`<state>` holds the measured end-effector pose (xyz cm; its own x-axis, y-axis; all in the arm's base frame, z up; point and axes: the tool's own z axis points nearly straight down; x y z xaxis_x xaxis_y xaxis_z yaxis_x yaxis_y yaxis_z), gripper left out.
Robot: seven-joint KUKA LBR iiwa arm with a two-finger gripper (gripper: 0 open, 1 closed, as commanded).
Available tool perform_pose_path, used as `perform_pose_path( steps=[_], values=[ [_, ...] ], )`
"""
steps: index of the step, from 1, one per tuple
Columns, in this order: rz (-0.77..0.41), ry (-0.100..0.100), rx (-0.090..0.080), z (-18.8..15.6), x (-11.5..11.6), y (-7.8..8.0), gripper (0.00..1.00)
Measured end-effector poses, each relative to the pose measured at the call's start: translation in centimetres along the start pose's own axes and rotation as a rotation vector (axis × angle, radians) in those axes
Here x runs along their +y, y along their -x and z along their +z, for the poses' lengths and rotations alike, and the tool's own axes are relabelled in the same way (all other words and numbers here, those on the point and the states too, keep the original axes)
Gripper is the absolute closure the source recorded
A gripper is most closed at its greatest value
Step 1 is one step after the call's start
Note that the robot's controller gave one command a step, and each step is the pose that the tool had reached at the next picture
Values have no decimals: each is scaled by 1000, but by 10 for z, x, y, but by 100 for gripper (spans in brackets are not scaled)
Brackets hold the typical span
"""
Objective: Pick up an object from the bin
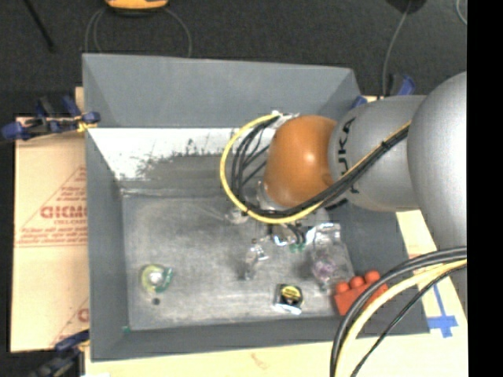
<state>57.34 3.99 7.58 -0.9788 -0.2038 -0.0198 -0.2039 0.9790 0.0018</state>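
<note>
The grey metal bin (185, 230) has sloping walls and a flat floor that is scuffed and dull, with pale worn patches and dark specks along the foot of the far wall. A few small things lie scattered on the floor, well apart from one another. Near the front left corner sits a small round greenish-white object (155, 277). Close to the front wall, right of centre, lies a small black-and-yellow item (288, 297). Just beyond it, towards the right wall, lies a crumpled piece of clear plastic (326, 256). An orange-red studded block (357, 289) rests in the front right corner, near the plastic.
</note>
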Motion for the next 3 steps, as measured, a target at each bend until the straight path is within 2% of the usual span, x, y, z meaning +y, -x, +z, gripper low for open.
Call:
perform_pose_path(
  steps=[1, 2, 3],
  values=[
    [-47, -4, 4, -6, -31, -97, 0],
    [-192, -2, -6, -2, -72, -104, 0],
    [-189, -4, -5, -2, -73, -104, 100]
  ],
)
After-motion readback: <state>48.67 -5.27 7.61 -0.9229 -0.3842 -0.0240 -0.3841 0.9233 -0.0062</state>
